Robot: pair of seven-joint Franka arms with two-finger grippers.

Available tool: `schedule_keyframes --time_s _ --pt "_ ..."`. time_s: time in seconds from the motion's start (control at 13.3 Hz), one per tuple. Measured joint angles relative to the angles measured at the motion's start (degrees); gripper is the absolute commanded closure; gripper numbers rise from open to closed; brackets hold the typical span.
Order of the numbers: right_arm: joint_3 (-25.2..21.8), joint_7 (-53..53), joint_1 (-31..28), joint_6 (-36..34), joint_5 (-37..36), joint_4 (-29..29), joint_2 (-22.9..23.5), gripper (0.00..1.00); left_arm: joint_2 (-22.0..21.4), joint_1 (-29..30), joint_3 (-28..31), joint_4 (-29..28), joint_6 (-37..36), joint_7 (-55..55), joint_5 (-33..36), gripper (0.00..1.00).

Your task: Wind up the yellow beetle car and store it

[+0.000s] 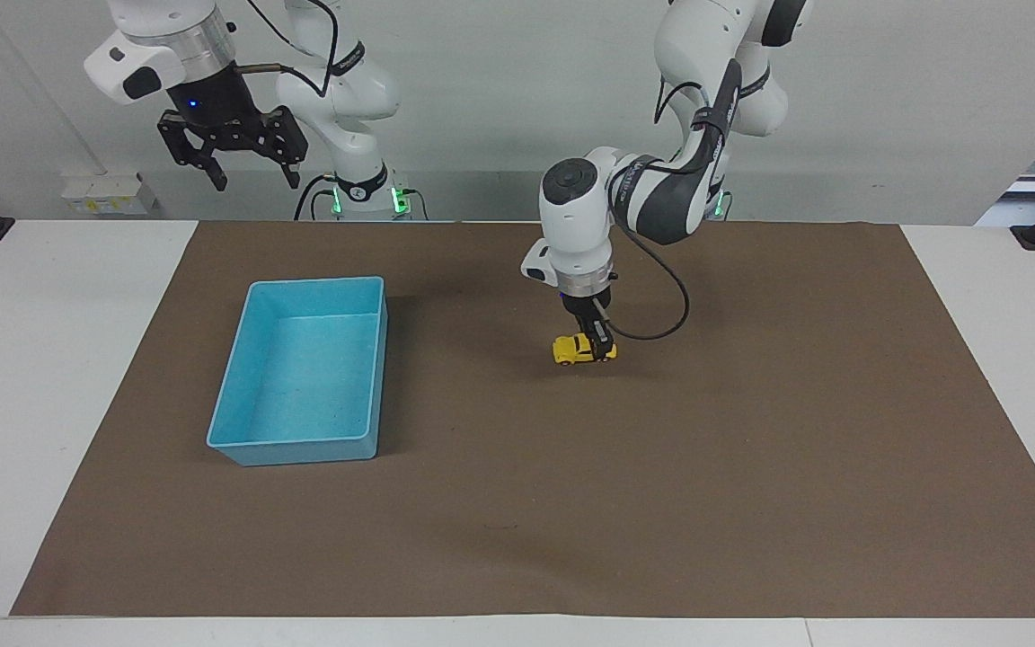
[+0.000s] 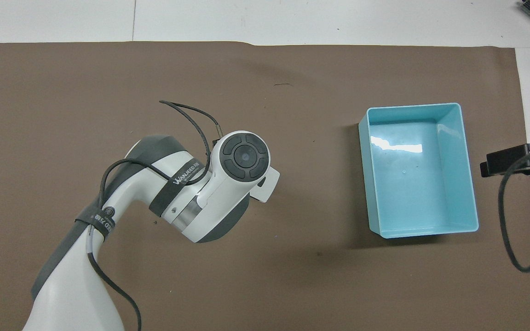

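Observation:
The yellow beetle car (image 1: 577, 350) is held up above the brown mat (image 1: 751, 431), near the middle of the table. My left gripper (image 1: 598, 349) points straight down and is shut on the car's end toward the left arm's side. In the overhead view the left arm's wrist (image 2: 244, 156) hides the car and the fingers. The light blue tray (image 1: 302, 449) stands empty toward the right arm's end and also shows in the overhead view (image 2: 363, 174). My right gripper (image 1: 243, 171) waits open and empty, raised high by its base.
The brown mat covers most of the white table (image 1: 50, 377). Part of the right gripper's black body (image 2: 518, 161) and its cable show at the overhead view's edge beside the tray.

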Motion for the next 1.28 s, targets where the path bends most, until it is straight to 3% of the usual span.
schedule_keyframes --time_s 0.6,1.28 --pt "0.0 0.0 0.0 0.0 0.0 0.0 0.0 0.0 -0.1 -0.3 -0.6 -11.4 10.6 -0.3 -0.2 1.0" --pt "0.0 0.0 0.0 0.0 0.0 0.0 0.0 0.0 -2.8 0.0 0.2 -16.2 13.9 -0.2 2.4 1.0"
